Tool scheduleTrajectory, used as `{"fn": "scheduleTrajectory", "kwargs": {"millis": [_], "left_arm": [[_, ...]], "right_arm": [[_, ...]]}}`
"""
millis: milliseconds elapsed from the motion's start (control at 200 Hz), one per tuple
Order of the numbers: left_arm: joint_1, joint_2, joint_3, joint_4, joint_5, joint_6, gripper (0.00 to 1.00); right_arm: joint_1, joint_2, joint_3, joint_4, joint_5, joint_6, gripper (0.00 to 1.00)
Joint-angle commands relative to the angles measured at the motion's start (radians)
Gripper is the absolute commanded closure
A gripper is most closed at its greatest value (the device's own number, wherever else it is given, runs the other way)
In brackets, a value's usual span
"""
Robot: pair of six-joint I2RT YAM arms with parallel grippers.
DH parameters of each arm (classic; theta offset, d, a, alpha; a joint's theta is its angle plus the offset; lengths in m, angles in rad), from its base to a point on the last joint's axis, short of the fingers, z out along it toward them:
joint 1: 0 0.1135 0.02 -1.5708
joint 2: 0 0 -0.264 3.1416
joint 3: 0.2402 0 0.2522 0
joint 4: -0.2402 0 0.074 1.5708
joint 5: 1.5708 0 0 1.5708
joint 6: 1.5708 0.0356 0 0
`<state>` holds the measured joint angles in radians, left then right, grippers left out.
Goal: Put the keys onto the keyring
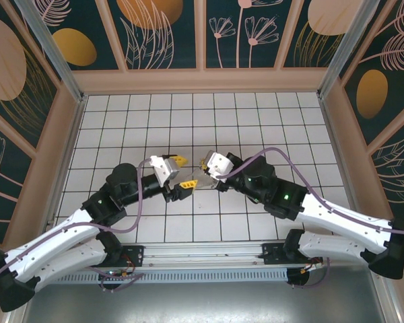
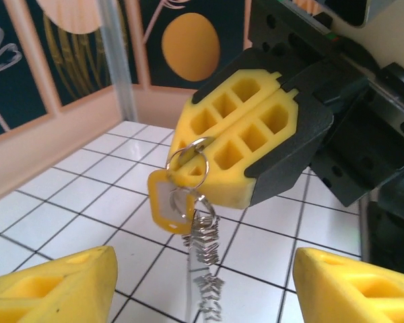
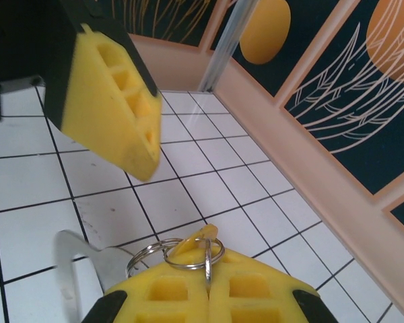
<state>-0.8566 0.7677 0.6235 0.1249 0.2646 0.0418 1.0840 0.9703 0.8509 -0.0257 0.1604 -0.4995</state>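
White tiled table point(image 1: 256, 121); thin dark grid lines.

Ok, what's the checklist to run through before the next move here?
1. The right hand is shut on the keyring: ok.
2. The left hand is open, pads either side of the keys, touching nothing: ok.
3. The keys hang under the keyring beside the yellow tag: ok.
4. Every key fully threaded: cannot tell.
5. Keys clear of the table: cannot tell, their lower end leaves the left wrist view.

Keyring point(image 2: 188, 160) hangs from right jaws above table point(image 2: 67, 202).
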Motion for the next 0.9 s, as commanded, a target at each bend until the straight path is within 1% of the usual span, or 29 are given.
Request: {"fn": "scheduleTrajectory", "kwargs": {"millis": [0,95,235,295,520,761,896], "left_arm": [[-0.003,-0.048,-0.038,0.052,-0.102,-0.038,0.3],[-0.002,-0.072,-0.062,0.071,-0.105,-0.041,0.31],[-0.002,-0.054,-0.044,0.085,-0.05,-0.042,0.38],[-0.002,-0.035,-0.022,0.076,-0.052,-0.042,0.41],[-0.002,0.046,0.053,0.046,-0.046,-0.047,0.54],[-0.002,0.117,0.098,0.033,-0.054,-0.05,0.59],[-0.002,0.153,0.122,0.005,-0.092,-0.041,0.59]], "right_arm": [[-0.009,0.019,0.051,-0.006,0.022,0.002,1.0],[-0.009,0.033,0.066,-0.008,0.016,0.011,1.0],[-0.009,0.054,0.082,-0.001,0.022,0.024,1.0],[-0.007,0.064,0.085,0.0,0.028,0.028,1.0],[-0.007,0.112,0.109,-0.004,0.107,0.068,1.0],[-0.007,0.119,0.1,0.01,0.131,0.09,1.0],[-0.007,0.109,0.094,0.017,0.131,0.093,1.0]]}}
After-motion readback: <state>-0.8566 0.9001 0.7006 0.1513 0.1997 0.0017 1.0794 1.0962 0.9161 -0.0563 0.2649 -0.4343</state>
